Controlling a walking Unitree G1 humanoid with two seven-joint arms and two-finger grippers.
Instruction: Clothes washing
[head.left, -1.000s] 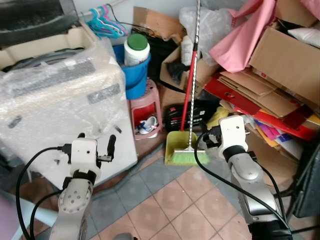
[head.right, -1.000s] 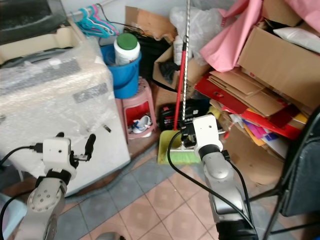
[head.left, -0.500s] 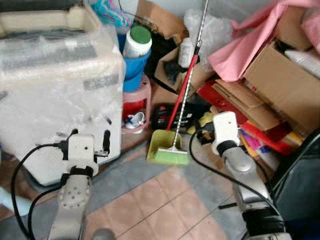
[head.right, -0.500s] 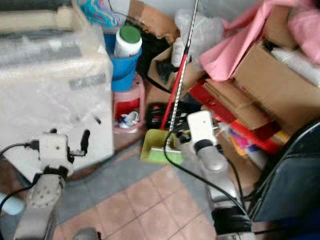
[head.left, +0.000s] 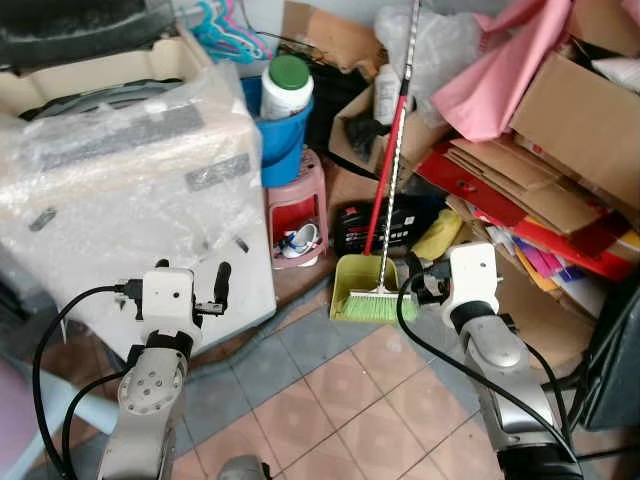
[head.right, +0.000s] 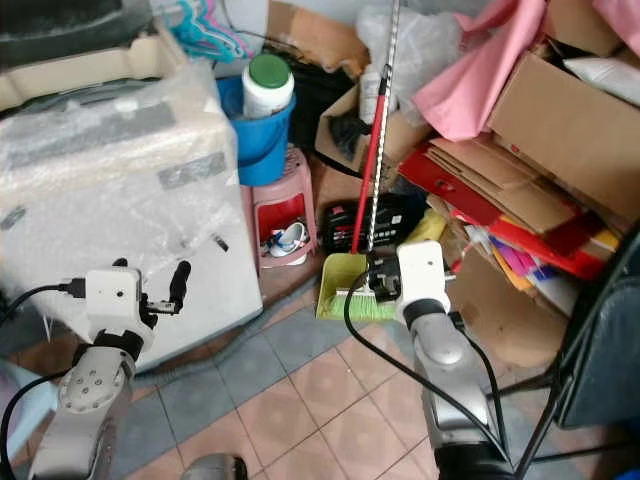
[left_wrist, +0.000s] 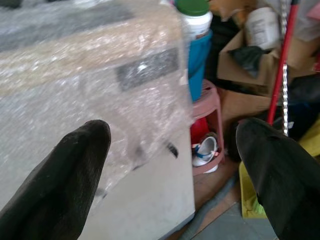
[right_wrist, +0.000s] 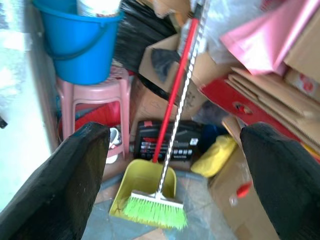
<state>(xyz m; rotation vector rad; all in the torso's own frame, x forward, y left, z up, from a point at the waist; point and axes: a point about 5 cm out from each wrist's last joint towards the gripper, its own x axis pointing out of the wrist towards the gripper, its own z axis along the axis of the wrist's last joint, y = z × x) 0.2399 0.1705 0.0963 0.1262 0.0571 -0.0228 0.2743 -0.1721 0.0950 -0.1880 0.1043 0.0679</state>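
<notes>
Standing before the washing machine (head.left: 130, 190), wrapped in bubble plastic, at the left edge of the tiled floor (head.left: 340, 410). Left pincer (left_wrist: 175, 165) hovering just short of its front corner, fingers spread wide and empty, likely readying to reach the machine. Right pincer (right_wrist: 175, 165) likewise wide apart, holding nothing, pointing at the green broom (head.left: 378, 300) and dustpan (head.left: 355, 278) leaning beside the pink stool (head.left: 298, 205) carrying the blue bucket (head.left: 282, 140). No loose laundry being carried.
</notes>
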